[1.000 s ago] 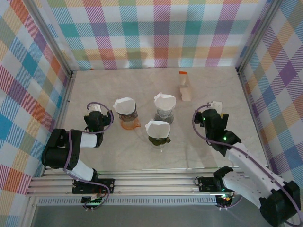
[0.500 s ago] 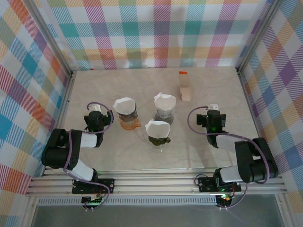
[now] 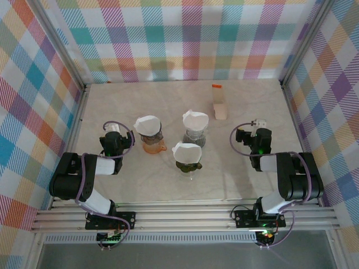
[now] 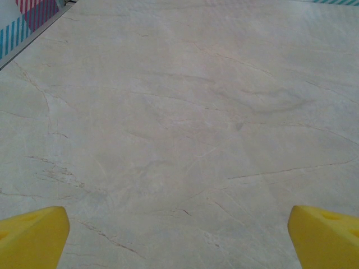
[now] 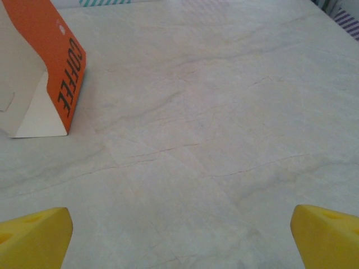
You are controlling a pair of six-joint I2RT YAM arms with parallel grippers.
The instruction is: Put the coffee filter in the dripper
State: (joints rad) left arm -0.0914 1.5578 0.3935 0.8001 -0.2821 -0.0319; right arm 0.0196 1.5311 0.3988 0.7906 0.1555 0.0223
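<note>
Three drippers stand mid-table, each with a white coffee filter sitting in its cone. The orange dripper (image 3: 151, 144) holds a filter (image 3: 147, 124). The clear dripper (image 3: 196, 136) holds another filter (image 3: 195, 119). The dark dripper (image 3: 188, 164) holds a third filter (image 3: 187, 150). My left gripper (image 3: 113, 134) rests low on the table, left of the orange dripper. Its yellow fingertips (image 4: 33, 235) stand wide apart over bare marble, so the left gripper (image 4: 179, 235) is open. My right gripper (image 3: 258, 133) lies right of the drippers. The right gripper (image 5: 179, 235) is open too, with nothing between its fingers.
An orange and beige coffee filter box (image 3: 219, 106) stands at the back, right of centre. In the right wrist view this box (image 5: 56, 78) is ahead and to the left. Checked walls close the table on three sides, with a rail along the near edge (image 3: 179, 216).
The right arm has folded back from a stretched pose, and its gripper now sits slightly further right and back. The left arm and the drippers have not moved.
</note>
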